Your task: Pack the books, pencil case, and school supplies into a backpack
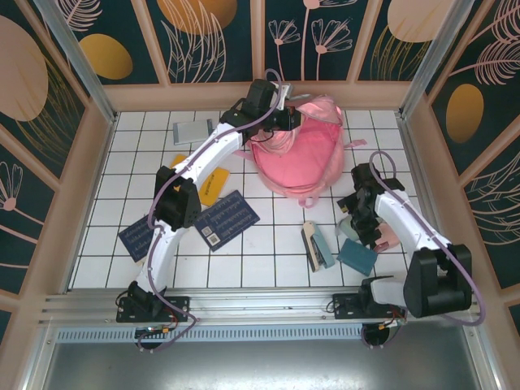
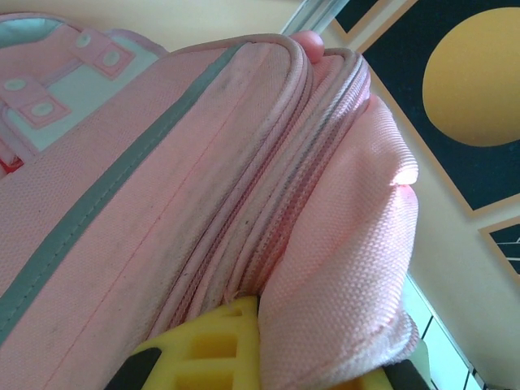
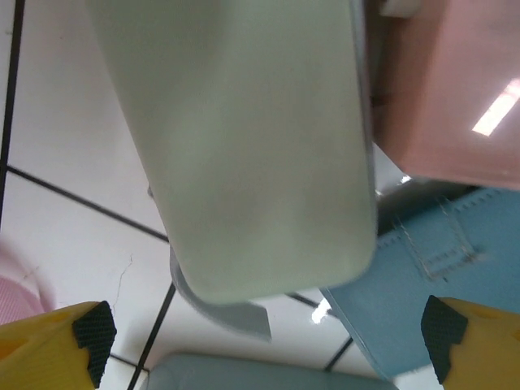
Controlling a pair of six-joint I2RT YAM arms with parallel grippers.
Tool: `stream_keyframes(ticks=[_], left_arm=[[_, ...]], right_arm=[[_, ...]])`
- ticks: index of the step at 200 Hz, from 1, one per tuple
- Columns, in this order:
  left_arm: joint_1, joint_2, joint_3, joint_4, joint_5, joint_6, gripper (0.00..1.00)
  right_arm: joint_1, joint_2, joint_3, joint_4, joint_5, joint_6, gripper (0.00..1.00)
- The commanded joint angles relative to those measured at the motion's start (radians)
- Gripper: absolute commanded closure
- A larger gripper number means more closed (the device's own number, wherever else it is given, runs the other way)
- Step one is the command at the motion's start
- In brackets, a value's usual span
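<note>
While the left arm stretches from its base across the worktop (image 1: 268,260), elbow raised over the yellow book (image 1: 213,188), its wrist turns in at the far left rim of the backpack (image 1: 301,154). The left end effector (image 1: 288,120) meets the fabric there. In the left wrist view, a fold of the backpack (image 2: 162,203) sits between the yellow fingers (image 2: 203,349). The left end effector (image 2: 317,357) is drawn in on that fold and pinching it.

The right arm is folded tight: the forearm rises from the big near joint and the wrist bends down. The right end effector (image 1: 357,221) points at the worktop, just right of the backpack's near end. In the right wrist view, the right end effector (image 3: 268,325) is spread wide and holds nothing. The case (image 3: 252,146) lies flat just beyond the tips, and we see no contact.

- Case (image 1: 348,230): under the right wrist, beside the pink block (image 1: 387,236).
- Teal pad (image 1: 357,256): just nearer than the case.
- Stapler (image 1: 311,244): left of the pad.
- Navy book (image 1: 227,219): near the left elbow.
- Grey book (image 1: 191,132): far left.
</note>
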Motion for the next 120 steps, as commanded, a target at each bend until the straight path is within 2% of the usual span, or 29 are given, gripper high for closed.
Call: stream_keyframes(ticks=[1, 73, 97, 120], left_arm=[[0.028, 0.025, 0.037, 0.117, -0.035, -0.009, 1.00], [0.030, -0.022, 0.000, 0.108, -0.055, 0.013, 1.00], [0.030, -0.039, -0.016, 0.114, -0.055, 0.010, 1.00], [0.030, -0.055, -0.025, 0.112, -0.060, 0.014, 1.00]], right_arm=[[-0.010, 0.059, -0.034, 0.102, 0.017, -0.033, 0.01], [-0.062, 0.143, -0.115, 0.241, 0.009, -0.088, 0.01], [-0.067, 0.141, -0.129, 0.288, 0.003, -0.110, 0.09], [-0.067, 0.125, -0.107, 0.285, 0.025, -0.130, 0.21]])
